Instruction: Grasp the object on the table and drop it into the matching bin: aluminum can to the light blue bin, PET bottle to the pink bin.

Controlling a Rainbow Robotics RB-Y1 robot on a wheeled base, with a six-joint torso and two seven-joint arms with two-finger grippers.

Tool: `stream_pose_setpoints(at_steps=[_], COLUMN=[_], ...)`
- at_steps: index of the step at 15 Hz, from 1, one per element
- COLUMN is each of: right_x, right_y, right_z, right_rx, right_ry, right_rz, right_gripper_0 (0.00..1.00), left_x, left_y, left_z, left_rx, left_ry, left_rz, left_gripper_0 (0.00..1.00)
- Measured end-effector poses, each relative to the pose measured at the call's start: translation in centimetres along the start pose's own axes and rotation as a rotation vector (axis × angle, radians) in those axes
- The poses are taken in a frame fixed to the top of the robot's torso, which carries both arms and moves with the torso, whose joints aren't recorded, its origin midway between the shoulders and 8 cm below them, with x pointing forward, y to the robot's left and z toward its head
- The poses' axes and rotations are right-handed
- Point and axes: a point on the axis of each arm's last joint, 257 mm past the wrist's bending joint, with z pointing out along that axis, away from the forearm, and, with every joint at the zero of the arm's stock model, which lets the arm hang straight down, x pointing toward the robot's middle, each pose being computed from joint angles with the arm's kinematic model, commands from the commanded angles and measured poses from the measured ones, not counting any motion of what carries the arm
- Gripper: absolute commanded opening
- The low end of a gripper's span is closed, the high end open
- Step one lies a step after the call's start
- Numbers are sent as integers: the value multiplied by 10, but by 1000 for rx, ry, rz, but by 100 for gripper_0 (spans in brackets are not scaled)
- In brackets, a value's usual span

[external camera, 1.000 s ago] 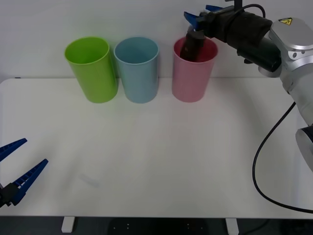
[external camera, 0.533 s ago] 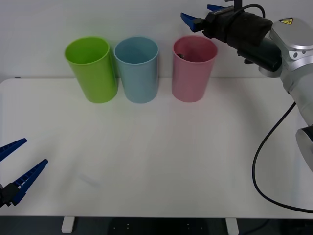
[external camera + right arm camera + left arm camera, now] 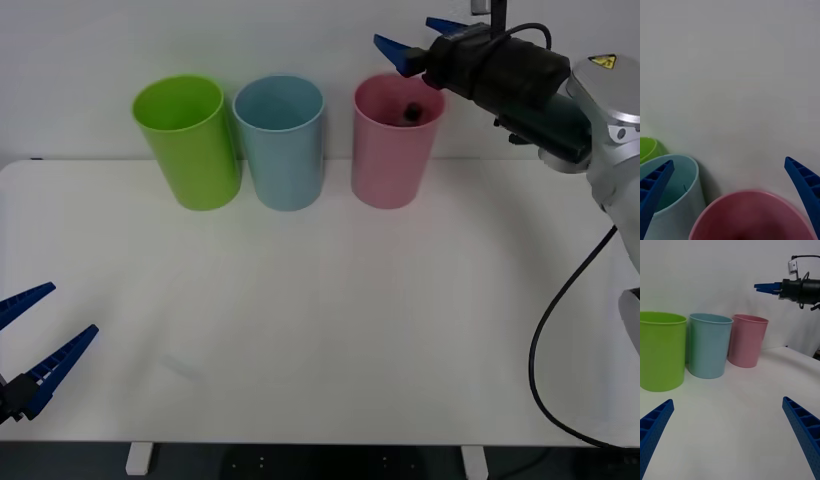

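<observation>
Pink bin (image 3: 396, 150) now holds the PET bottle (image 3: 409, 111) (right pincer (image 3: 424, 35) gapes empty above).

The PET bottle (image 3: 409, 110) lies inside the pink bin (image 3: 392, 160), just its black cap showing below the rim. That bin stands upright at the far edge of the white tabletop (image 3: 320, 320), the light blue bin (image 3: 283, 150) just left of it.

Front view high above the table (image 3: 320, 300); both wrist views low, sharing the pink bin (image 3: 752, 217).
</observation>
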Motion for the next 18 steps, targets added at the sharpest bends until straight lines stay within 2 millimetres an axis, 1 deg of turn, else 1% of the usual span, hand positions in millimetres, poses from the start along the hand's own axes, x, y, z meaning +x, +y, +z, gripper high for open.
stream_pose_setpoints(at_steps=[3, 8, 12, 15, 18], right_x=[10, 26, 56, 83, 109], right_y=[9, 35, 53, 66, 68], right_z=[-22, -74, -124, -160, -193], right_rx=[-30, -110, -158, -183, -177], right_ry=[-8, -15, 24, 67, 98], right_rz=[-17, -44, -54, -67, -138], right_gripper_0=[100, 100, 100, 100, 100], left_x=[0, 0, 0, 0, 0], left_y=[0, 0, 0, 0, 0], left_z=[0, 0, 0, 0, 0], left_rx=[0, 0, 0, 0, 0], left_ry=[0, 0, 0, 0, 0], left_rz=[0, 0, 0, 0, 0], left_gripper_0=[100, 100, 100, 100, 100])
